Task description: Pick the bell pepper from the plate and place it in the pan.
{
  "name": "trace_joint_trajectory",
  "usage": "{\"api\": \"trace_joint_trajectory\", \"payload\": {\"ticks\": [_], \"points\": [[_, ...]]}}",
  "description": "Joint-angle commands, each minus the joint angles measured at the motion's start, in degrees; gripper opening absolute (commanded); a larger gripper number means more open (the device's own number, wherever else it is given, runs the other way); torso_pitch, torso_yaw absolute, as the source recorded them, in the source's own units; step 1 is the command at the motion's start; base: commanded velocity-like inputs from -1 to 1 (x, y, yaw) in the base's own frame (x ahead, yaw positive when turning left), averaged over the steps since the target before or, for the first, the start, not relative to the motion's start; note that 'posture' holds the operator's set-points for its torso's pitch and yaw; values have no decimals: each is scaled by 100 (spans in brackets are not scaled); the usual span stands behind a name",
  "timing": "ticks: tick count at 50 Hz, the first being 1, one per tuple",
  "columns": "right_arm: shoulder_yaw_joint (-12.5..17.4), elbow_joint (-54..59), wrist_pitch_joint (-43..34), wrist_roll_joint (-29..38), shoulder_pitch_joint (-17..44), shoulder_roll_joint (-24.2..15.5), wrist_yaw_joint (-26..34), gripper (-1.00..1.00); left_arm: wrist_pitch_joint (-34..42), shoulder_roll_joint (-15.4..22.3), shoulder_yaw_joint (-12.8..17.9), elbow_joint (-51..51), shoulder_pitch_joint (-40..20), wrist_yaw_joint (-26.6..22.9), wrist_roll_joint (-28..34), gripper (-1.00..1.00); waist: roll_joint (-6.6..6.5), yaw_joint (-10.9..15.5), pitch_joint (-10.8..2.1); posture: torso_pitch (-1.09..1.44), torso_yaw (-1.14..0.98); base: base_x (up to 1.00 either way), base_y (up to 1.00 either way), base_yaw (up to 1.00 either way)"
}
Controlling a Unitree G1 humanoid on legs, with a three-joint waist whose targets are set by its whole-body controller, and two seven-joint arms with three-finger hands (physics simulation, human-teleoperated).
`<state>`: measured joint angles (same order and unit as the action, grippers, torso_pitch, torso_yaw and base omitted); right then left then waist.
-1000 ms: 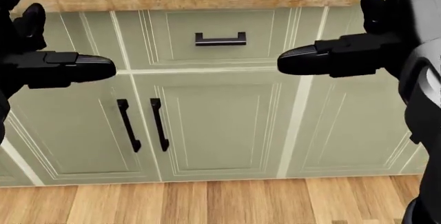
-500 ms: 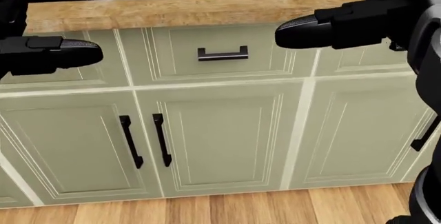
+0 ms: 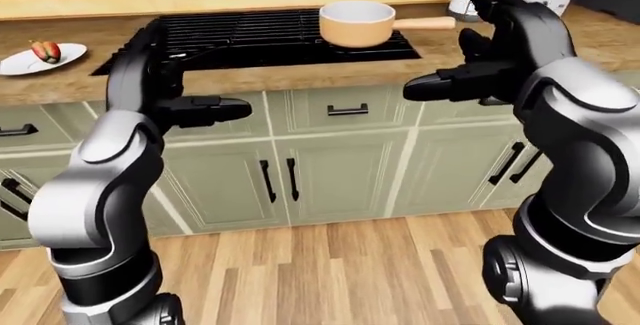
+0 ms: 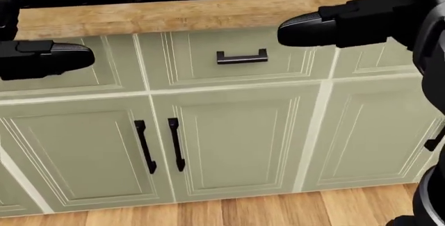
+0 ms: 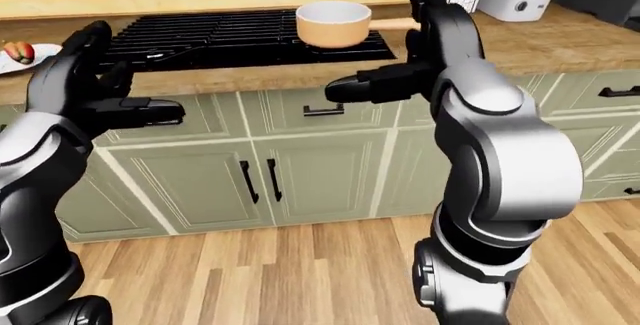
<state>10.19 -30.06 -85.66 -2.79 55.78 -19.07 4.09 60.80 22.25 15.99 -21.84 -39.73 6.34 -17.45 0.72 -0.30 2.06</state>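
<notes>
Facing green cabinets (image 4: 229,148) under a wooden counter (image 3: 60,85), wood floor (image 3: 330,265) below. Black stove (image 3: 250,36) set into the counter at top centre of the left-eye view. Both arms raised ahead of the cabinets. Left hand (image 3: 175,96) fingers spread apart, empty. Right hand (image 3: 480,55) likewise spread, holding nothing, near the stove's right edge in that view. Pan (image 3: 357,23) sits on the stove's right side, wooden handle pointing right. Plate (image 3: 35,61) lies at far left on the counter, well apart from the pan. Pepper (image 3: 45,50) rests on the plate.
</notes>
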Motion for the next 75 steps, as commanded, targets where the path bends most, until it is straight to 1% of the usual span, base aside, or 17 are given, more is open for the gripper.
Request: {"api": "trace_joint_trajectory", "payload": {"ticks": [1, 3, 4, 9, 13, 16, 17, 24, 30, 39, 43, 44, 52, 56, 65, 69, 75], "points": [[47, -65, 113, 32, 186, -48, -46, 100, -186, 57, 23, -128, -174, -6, -18, 100, 11, -13, -109, 0, 0, 0, 19, 0], [58, -42, 155, 24, 169, -39, -51, 100, -116, 65, 33, -171, -200, 17, -40, 100, 337, -3, -181, 0, 0, 0, 18, 0], [44, -49, 165, 19, 145, -32, -57, 100, -116, 68, 36, -172, -198, 16, -49, 100, 103, -48, -138, 0, 0, 0, 19, 0], [72, -75, 138, -14, 127, -78, -30, 100, -104, 97, 34, -155, -187, 6, -53, 100, 95, 21, -177, 0, 0, 0, 18, 0], [35, -165, 167, 2, -30, -12, -80, 100, 5, 148, 19, -145, -261, -32, -51, 100, -169, 9, -72, 0, 0, 0, 19, 0], [-28, -42, 283, 22, -29, -25, -89, 100, 103, 206, 71, -170, -334, -35, -71, 100, -756, -28, -199, 0, 0, 0, 18, 0], [-21, -41, 279, 23, -31, -14, -86, 100, 168, 224, 96, -204, -362, -33, -95, 100, -486, -1, -127, 0, 0, 0, 19, 0], [25, -79, 186, 21, 39, -92, -22, 100, 217, 314, 138, -197, -437, -13, -147, 100, -238, -18, -107, 0, 0, 0, 19, 0], [137, -101, 265, 10, -46, -75, -45, 100, 168, 276, 114, -214, -368, 15, -155, 100, 241, 39, -176, 0, 0, 0, 18, 0], [143, -84, 273, -43, -76, -107, -75, 100, 226, 307, 134, -215, -412, 33, -185, 100, -95, 28, -83, 0, 0, 0, 18, 0], [144, -54, 314, -59, -95, -108, -85, 100, 212, 311, 132, -195, -424, 43, -189, 100, -780, -22, -202, 0, 0, 0, 18, 0], [147, -42, 329, -62, -95, -109, -87, 100, 206, 311, 129, -189, -428, 45, -190, 100, -454, 2, -110, 0, 0, 0, 18, 0], [132, -131, 296, -90, -160, -86, -127, 100, 214, 274, 117, -316, -267, 48, -201, 100, -174, -21, -105, 0, 0, 0, 18, 0], [133, -134, 289, -99, -148, -71, -144, 100, 285, 300, 151, -334, -326, 47, -216, 100, 263, 7, -147, 0, 0, 0, 18, 0], [148, -133, 335, -129, -196, -46, -162, 100, 231, 311, 163, -299, -310, 45, -205, 100, -51, 27, -86, 0, 0, 0, 19, 0], [111, -188, 238, -142, -119, 3, -213, 100, 288, 328, 163, -334, -325, 29, -218, 100, -649, -34, -168, 0, 0, 0, 19, 0], [77, -93, 77, -154, 252, -69, -220, 100, 463, 403, 243, -433, -441, 64, -303, 100, -331, -33, -130, 0, 0, 0, 18, 0]]}}
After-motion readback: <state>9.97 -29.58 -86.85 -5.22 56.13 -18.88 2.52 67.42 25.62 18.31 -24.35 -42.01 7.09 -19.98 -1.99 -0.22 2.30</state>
